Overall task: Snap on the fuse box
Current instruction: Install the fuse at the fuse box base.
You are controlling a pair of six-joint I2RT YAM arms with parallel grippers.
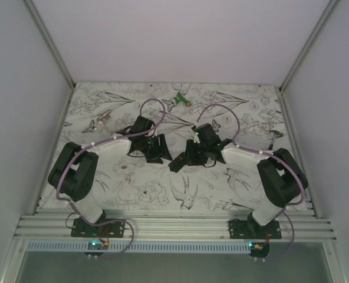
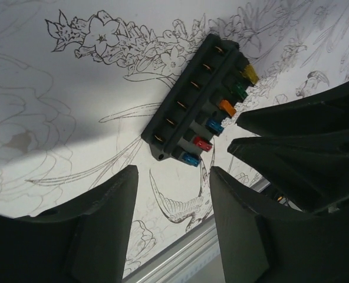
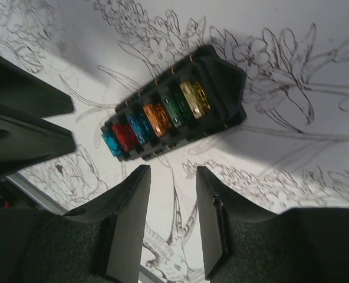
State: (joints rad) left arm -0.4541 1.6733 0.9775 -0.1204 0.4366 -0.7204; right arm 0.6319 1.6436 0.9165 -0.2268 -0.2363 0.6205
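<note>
- Two grippers meet over the middle of the patterned table (image 1: 139, 188), nose to nose, with the fuse box between them.
- Fuse box (image 3: 221, 88) — black oblong block, lying flat on the cloth, free of both arms. Its open face is up and shows a row of six coloured fuses (image 3: 157, 121): yellow, green, orange, blue, red, pale blue.
- Left gripper (image 2: 171, 177): jaws apart, nothing between them. The box lies just ahead of the fingertips, untouched.
- Right gripper (image 3: 171, 171): jaws parted to a middling width, likewise empty. The box lies just beyond the tips.
- No separate cover or mating part can be made out in any view, so I cannot tell what the box snaps to.
- Handling, my judgement: hard moulded plastic, stiff and light — likely to skate on the cloth if pushed from one side only. The flanks look smooth, so a shallow pinch may slip.
- Where to grip: across the narrow width, on the long side walls, with the pads low and clear of the fuse tops and the brass-coloured contacts along one edge. One arm could steady the block while the other presses.
- Risk: an off-centre press could tip the block or knock a fuse askew.
- Green-and-white gadget (image 1: 180, 100) sits well apart at the far side of the table.
</note>
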